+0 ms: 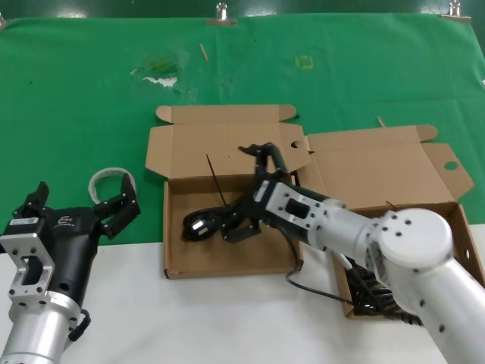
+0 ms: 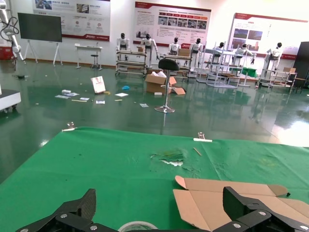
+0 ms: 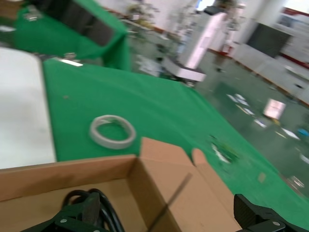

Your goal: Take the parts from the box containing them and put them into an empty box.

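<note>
The squarish box [image 1: 227, 256] with two ear tabs on its lid sits at the table's middle. One coiled black power cord [image 1: 203, 225] lies in its tray. My right gripper [image 1: 248, 191] hangs over that tray, fingers spread wide, one finger beside the cord. The right wrist view shows the cord [image 3: 112, 215] by one finger [image 3: 84, 212] of the right gripper [image 3: 169, 217] and the box wall [image 3: 63, 171]. The box with the askew lid [image 1: 371, 174] stands to the right, with more cords [image 1: 369, 292] partly hidden under my right arm. My left gripper [image 1: 83, 208] waits open at the left.
A roll of clear tape [image 1: 112, 180] lies on the green cloth just beyond the left gripper [image 2: 159, 212]; it also shows in the right wrist view [image 3: 112, 130]. A thin black tie [image 1: 216, 183] leans on the box's back wall. A black cable [image 1: 314, 290] trails between the boxes.
</note>
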Robot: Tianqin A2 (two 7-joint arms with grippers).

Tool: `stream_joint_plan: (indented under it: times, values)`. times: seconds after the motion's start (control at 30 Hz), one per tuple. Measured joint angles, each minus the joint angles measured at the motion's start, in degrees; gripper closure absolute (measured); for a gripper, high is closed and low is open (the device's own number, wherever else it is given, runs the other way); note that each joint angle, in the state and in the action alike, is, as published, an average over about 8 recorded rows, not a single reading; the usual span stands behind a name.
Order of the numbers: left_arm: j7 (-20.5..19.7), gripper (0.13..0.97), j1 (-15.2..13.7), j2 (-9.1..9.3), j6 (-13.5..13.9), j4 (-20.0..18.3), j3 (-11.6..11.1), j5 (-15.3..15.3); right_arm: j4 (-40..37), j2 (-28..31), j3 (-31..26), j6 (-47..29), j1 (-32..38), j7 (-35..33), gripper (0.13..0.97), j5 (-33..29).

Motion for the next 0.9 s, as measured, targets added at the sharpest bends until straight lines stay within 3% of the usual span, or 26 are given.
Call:
stream_joint_plan:
  times: [0.37,0.9]
  values:
    - [0.0,0.138,0.0,0.0,0.0,0.0,0.0,0.0,11.2,2.4,6.1,8.0,-9.9,7.3,0.129,3.2]
    - [0.0,0.132,0.0,0.0,0.0,0.0,0.0,0.0,27.6,5.9,15.0,19.7,-24.5,17.9,0.129,7.8]
